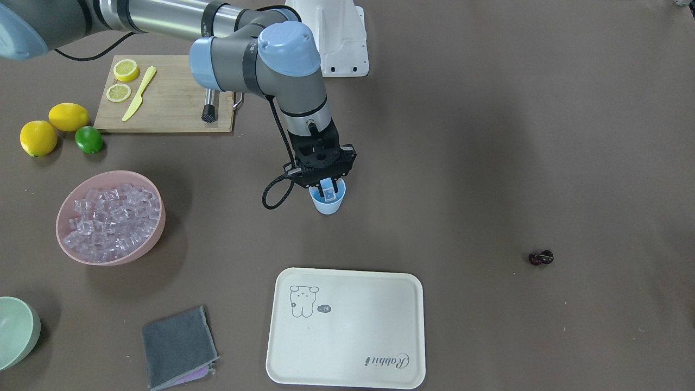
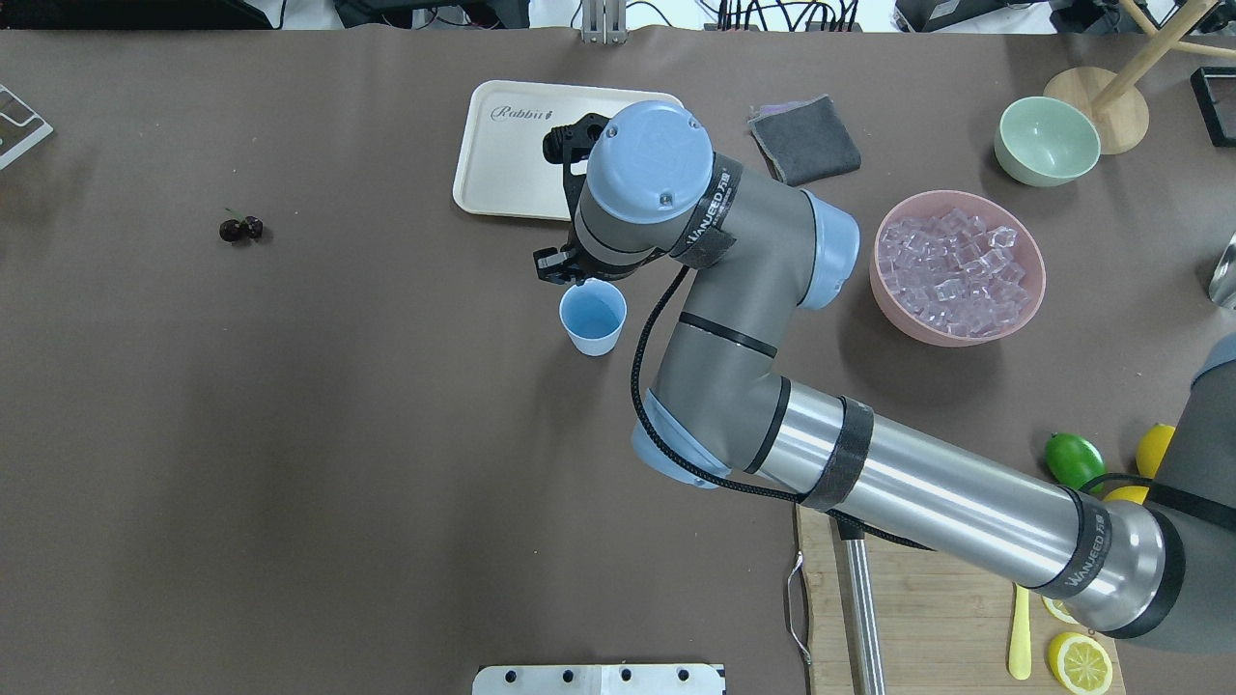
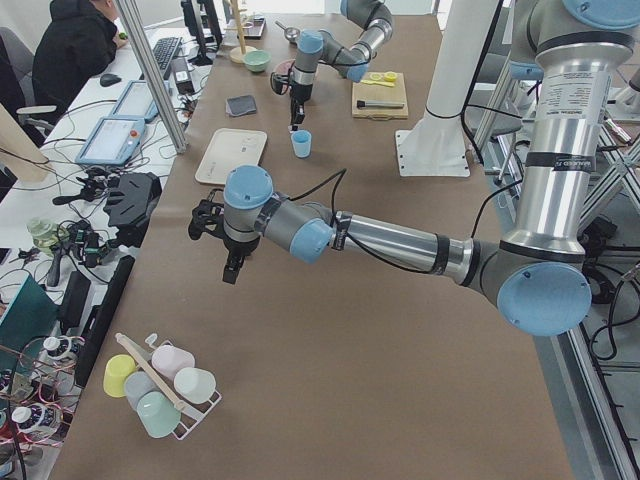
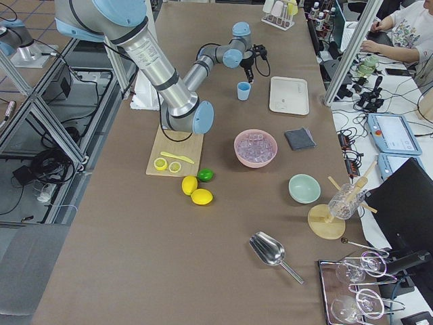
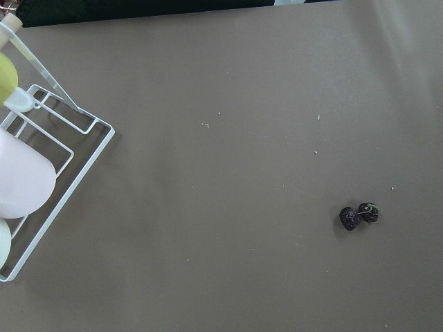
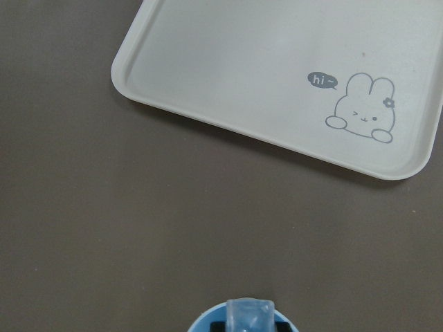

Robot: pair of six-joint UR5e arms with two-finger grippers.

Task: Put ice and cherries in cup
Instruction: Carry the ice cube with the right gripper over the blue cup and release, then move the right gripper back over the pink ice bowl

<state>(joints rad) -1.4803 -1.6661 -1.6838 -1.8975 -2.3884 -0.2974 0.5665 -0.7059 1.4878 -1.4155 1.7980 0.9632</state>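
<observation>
On the left in the overhead view, the cherries (image 2: 239, 230) lie alone on the brown worktop (image 2: 290, 434), well apart from everything else and with bare surface all round them. The left claw (image 3: 232, 272) shows only in the side view from the robot's left, hanging above bare worktop. Whether it is spread or pressed together cannot be told there. Its own wrist camera shows none of its fingers, only the cherries low and to the right and a white wire rack (image 5: 69, 185) cut off by the left edge.

Towards the middle, the cream tray (image 2: 502, 154) lies at the far side, partly covered by the right arm's wrist. Nearer stands the cup (image 2: 592, 323), upright, with a strip of worktop between it and the tray. The overhead view hides the right claw (image 1: 329, 188) under its wrist. The front view shows it pointing down at the cup's mouth, pinching one ice cube (image 6: 249, 315) between its fingertips. The right wrist camera cuts that cube and the cup's rim off at its bottom edge. Clear cubes inside the cup, if any, cannot be made out.

Further right, a folded grey cloth (image 2: 804, 140) lies beside the tray. The pink bowl (image 2: 956, 336), heaped with ice (image 2: 956, 265), sits well apart from the cup, and the right arm's wrist hangs over the ground between them. A pale green bowl (image 2: 1048, 145) sits beyond. At the lower right, the arm covers part of a wooden cutting board (image 2: 927, 618), which the bottom edge cuts off.
</observation>
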